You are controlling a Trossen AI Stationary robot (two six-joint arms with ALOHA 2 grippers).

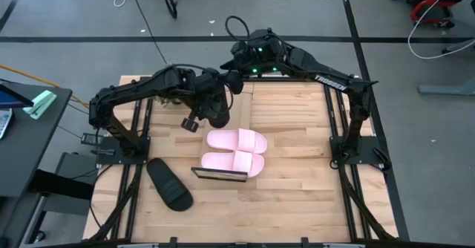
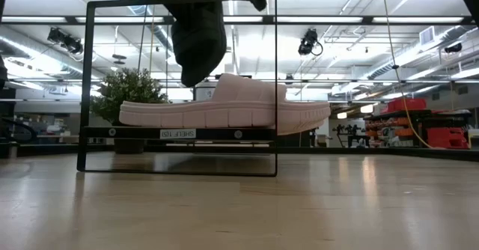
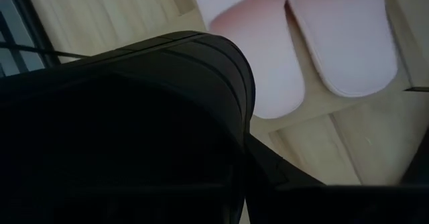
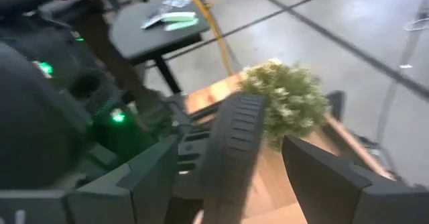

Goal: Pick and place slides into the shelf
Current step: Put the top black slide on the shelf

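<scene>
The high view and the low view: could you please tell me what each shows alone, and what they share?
Only the high view: the lying black slide on the table, both pink slides side by side, the left gripper holding the raised black slide, the right gripper beside it. Only the low view: the ceiling lights behind. Both: the plant, the shelf, pink on it, the raised black slide above.

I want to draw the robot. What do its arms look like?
Both arms are black and jointed. The right arm carries white TROSSEN lettering, small green lights and a looping black cable. The right gripper has two flat dark fingers. The left arm is plain black.
</scene>
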